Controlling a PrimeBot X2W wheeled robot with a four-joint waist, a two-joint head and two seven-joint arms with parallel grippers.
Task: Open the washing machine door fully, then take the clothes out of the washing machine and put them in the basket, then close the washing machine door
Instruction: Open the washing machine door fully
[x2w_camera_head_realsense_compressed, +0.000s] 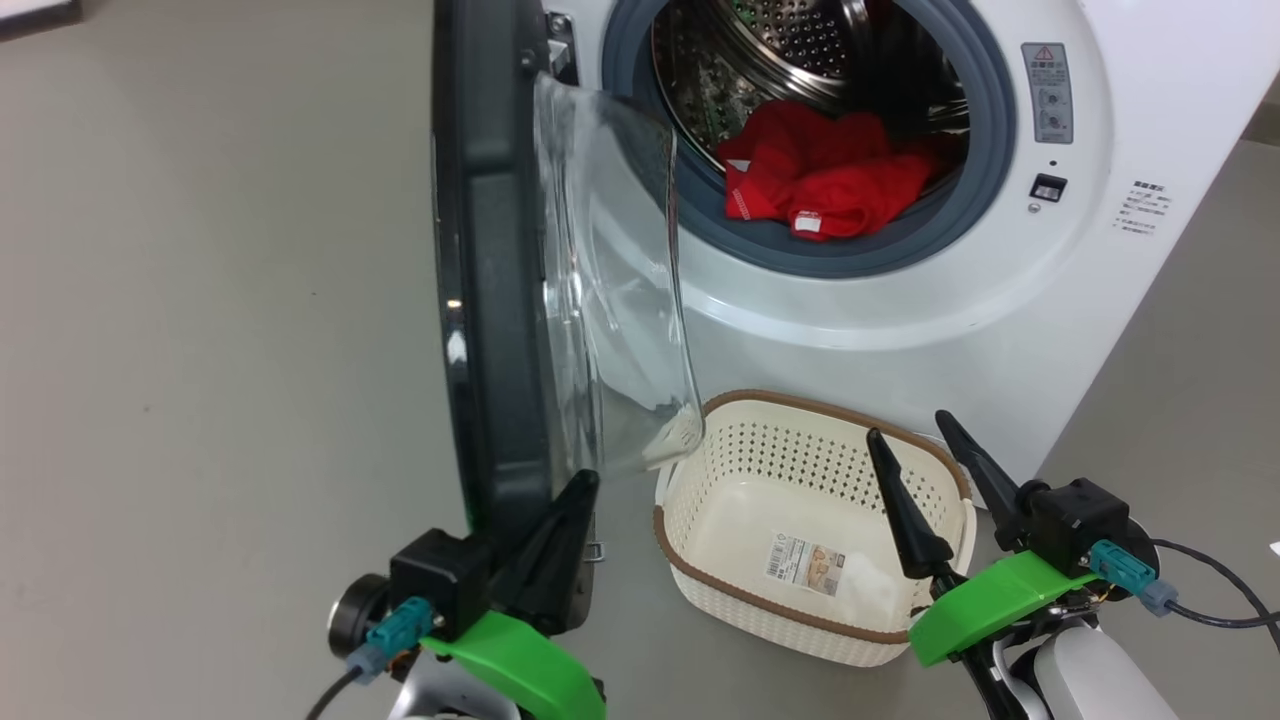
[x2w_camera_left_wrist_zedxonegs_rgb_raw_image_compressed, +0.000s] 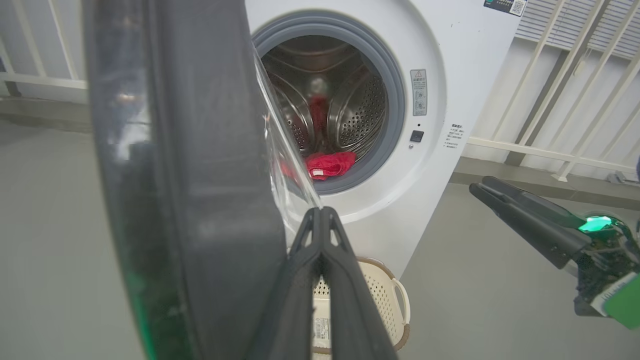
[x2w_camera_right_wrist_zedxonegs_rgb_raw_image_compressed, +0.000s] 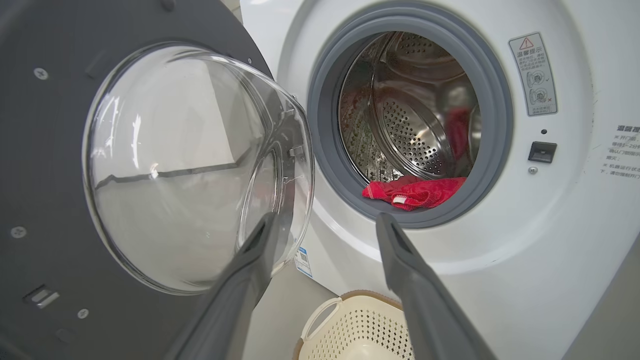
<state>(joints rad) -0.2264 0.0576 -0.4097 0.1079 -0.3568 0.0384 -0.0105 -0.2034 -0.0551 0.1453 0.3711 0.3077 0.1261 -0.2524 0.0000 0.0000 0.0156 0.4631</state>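
The washing machine (x2w_camera_head_realsense_compressed: 900, 300) stands with its door (x2w_camera_head_realsense_compressed: 490, 300) swung out, edge-on to me, glass bowl (x2w_camera_head_realsense_compressed: 620, 300) facing the drum. Red clothes (x2w_camera_head_realsense_compressed: 820, 175) lie at the drum's front lip, a white label showing (x2w_camera_right_wrist_zedxonegs_rgb_raw_image_compressed: 400, 200). The cream basket (x2w_camera_head_realsense_compressed: 800, 520) sits empty on the floor below the opening. My left gripper (x2w_camera_head_realsense_compressed: 585, 480) is shut with nothing in it, its tips (x2w_camera_left_wrist_zedxonegs_rgb_raw_image_compressed: 320, 211) at the door's lower inner edge beside the rim (x2w_camera_left_wrist_zedxonegs_rgb_raw_image_compressed: 190, 175). My right gripper (x2w_camera_head_realsense_compressed: 908, 428) is open above the basket's right side, pointing at the drum opening (x2w_camera_right_wrist_zedxonegs_rgb_raw_image_compressed: 325, 220).
Grey floor (x2w_camera_head_realsense_compressed: 200, 400) spreads to the left of the door and to the right of the machine. A white railing (x2w_camera_left_wrist_zedxonegs_rgb_raw_image_compressed: 550, 100) runs behind the machine. A dark cable (x2w_camera_head_realsense_compressed: 1220, 600) trails from my right wrist.
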